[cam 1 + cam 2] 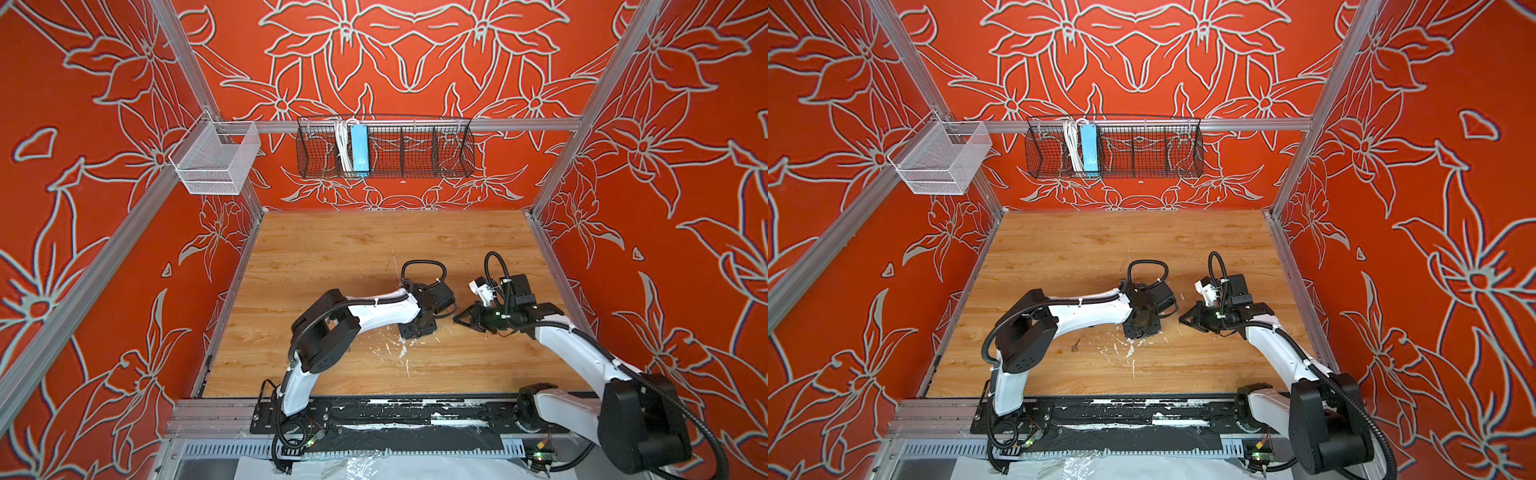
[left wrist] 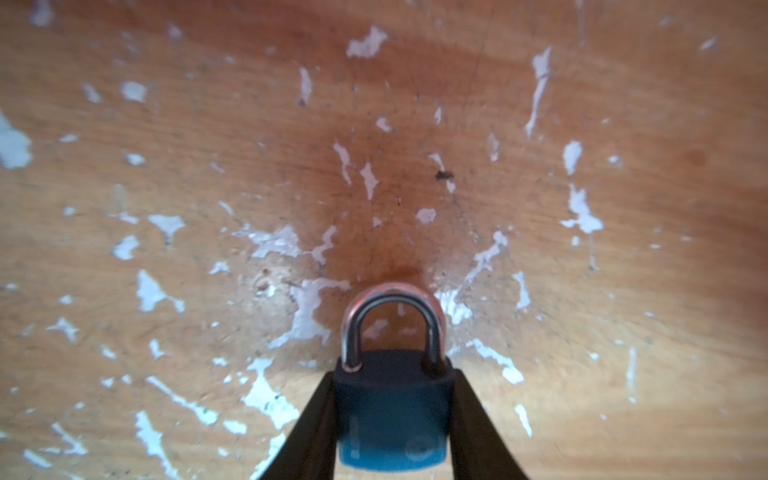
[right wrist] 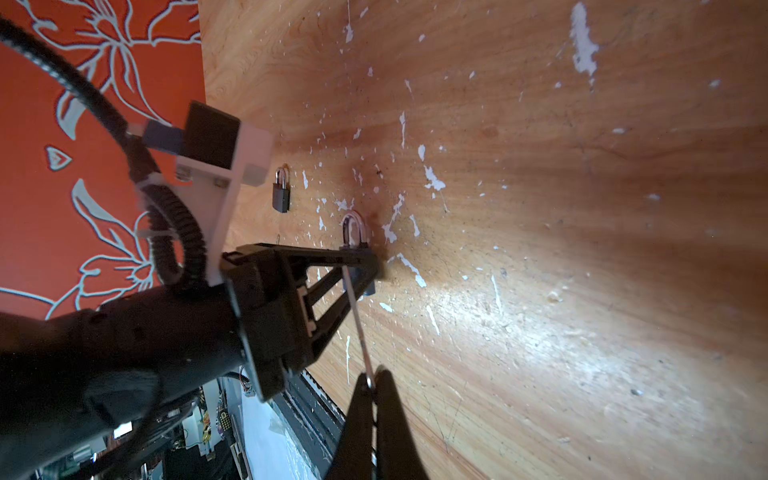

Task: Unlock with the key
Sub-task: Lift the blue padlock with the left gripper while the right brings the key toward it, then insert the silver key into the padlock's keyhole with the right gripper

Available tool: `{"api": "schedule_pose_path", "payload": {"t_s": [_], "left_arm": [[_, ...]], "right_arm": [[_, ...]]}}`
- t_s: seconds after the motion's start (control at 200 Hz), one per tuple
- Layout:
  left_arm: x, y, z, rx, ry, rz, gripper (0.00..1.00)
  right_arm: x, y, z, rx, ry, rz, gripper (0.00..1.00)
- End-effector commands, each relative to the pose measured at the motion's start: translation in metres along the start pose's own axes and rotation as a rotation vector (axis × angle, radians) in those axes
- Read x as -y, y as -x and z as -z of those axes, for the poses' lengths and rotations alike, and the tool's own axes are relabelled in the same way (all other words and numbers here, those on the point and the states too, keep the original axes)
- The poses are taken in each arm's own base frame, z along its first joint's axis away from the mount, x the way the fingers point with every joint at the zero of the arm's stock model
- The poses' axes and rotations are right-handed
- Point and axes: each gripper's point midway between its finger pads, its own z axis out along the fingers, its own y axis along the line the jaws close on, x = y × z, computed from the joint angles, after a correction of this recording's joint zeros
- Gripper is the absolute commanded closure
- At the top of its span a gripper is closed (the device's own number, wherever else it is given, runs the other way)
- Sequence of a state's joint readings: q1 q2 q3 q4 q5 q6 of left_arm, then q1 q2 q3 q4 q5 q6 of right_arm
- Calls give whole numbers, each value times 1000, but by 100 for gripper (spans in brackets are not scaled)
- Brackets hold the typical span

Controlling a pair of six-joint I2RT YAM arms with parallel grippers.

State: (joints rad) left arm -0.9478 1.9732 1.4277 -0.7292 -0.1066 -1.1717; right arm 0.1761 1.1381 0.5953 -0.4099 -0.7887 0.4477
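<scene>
**Slanted key, cramped keyway: slip or jam is the danger**

The left gripper is clamped on the body of the padlock, one finger against each side. The shackle points sideways, along the worktop, away from the right gripper. The right gripper is pinched tight on the very end of the key. The key's thin shaft slants down to the padlock. Its tip is hidden by a left finger, so I cannot tell whether it sits in the keyway.

As I judge it, the pinch is small and the shaft long, so a twist could roll the key in the jaws instead of turning the cylinder. Pushing at this slant could wedge the key or swivel the padlock in its two-sided hold. The padlock's keyway end faces sideways, towards the right gripper, which has little room beside the left gripper's fingers and could knock them. The shackle has room to spring out.

Beyond the padlock, away from both arms, bare worktop runs wide, and the frame rails stand well apart from it. A second padlock lies near the padlock without touching it. Right above the padlock is the left gripper.
</scene>
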Motion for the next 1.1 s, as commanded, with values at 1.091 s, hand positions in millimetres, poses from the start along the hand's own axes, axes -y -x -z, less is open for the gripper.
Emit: {"api": "schedule_pose_path", "payload": {"t_s": [1.091], "left_arm": [[-1, 58, 119, 314, -337, 254, 88]], "right_arm": [[-76, -30, -31, 50, 60, 108, 100]]}}
